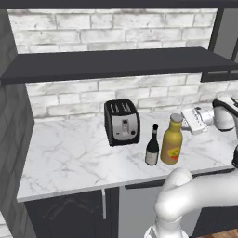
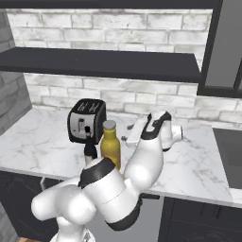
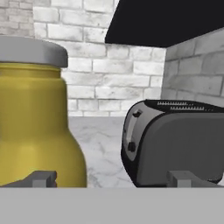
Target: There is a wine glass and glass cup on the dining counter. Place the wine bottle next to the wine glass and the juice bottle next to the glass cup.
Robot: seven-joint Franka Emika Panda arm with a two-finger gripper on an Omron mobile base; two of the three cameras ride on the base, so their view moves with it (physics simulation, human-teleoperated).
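A white marble counter (image 1: 69, 158) runs along a pale brick wall (image 1: 116, 28) under a dark shelf (image 1: 111, 62). Near its front edge the wine bottle (image 1: 152, 146) stands just beside the juice bottle (image 1: 172, 140), a black toaster (image 1: 122, 122) behind. The claw (image 3: 112, 178) gapes wide, empty, near the juice bottle.

marble counter (image 1: 69, 158), toaster (image 1: 122, 122), wine bottle (image 1: 152, 146), juice bottle (image 1: 172, 140), seemingly touching

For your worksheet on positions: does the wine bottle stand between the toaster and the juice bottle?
No: the wine bottle stands beside the juice bottle, in front of the toaster.
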